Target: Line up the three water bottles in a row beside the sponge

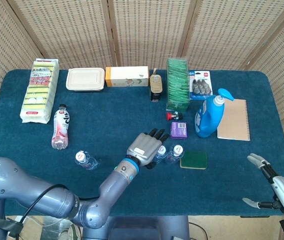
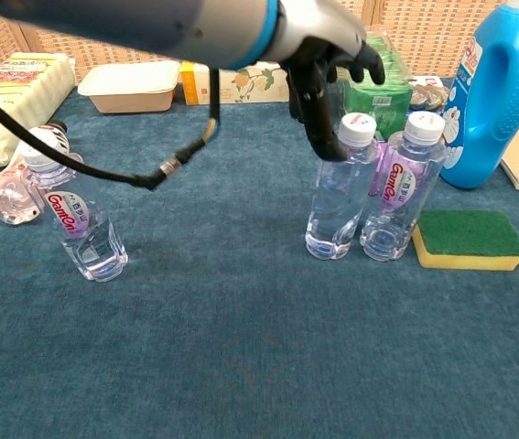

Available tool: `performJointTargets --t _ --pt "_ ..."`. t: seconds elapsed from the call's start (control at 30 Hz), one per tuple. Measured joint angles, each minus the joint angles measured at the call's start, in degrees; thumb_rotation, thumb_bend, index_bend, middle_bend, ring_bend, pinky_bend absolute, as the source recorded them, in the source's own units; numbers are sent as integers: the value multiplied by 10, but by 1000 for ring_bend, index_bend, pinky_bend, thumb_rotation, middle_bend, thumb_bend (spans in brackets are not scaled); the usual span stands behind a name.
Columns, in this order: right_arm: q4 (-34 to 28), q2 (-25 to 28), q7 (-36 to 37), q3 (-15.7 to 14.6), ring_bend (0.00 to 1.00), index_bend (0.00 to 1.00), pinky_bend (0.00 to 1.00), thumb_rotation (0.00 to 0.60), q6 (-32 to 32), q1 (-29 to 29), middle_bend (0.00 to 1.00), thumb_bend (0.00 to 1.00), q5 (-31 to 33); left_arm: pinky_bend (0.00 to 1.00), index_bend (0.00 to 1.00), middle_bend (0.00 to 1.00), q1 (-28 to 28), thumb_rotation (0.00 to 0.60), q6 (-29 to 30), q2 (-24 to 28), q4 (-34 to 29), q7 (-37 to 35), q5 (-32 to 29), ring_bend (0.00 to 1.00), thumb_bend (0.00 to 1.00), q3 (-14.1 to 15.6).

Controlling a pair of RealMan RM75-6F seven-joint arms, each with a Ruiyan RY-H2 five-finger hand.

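Two clear water bottles stand upright side by side, just left of the green and yellow sponge [image 2: 468, 240] [image 1: 193, 160]. The nearer one to the sponge [image 2: 394, 187] [image 1: 174, 154] has a purple label; the other [image 2: 339, 187] [image 1: 160, 153] stands left of it. A third water bottle [image 2: 76, 222] [image 1: 85, 160] stands alone far to the left. My left hand [image 2: 328, 55] [image 1: 145, 147] hovers above and just left of the middle bottle, fingers spread, holding nothing. My right hand [image 1: 264, 187] hangs off the table's front right corner, fingers apart and empty.
A blue detergent bottle [image 2: 502, 91] and a notebook [image 1: 233, 119] stand right of the sponge. A pink drink bottle [image 1: 60, 128] lies at the left. Green packets [image 1: 178, 83], a purple box [image 1: 179, 130], a food tray [image 1: 85, 79] and a sponge pack [image 1: 40, 90] sit further back.
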Motion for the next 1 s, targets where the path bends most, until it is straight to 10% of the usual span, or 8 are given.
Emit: performJointTargets --t 0.5,1.0 --pt "-17 0 -28 -6 13 72 149 600 -5 2 57 95 -11 117 0 0 131 600 -12 216 -143 -75 172 0 89 9" --pt "-32 0 -56 -11 13 72 149 600 -8 4 57 95 -20 116 0 0 402 600 -17 333 -57 -466 689 0 56 82"
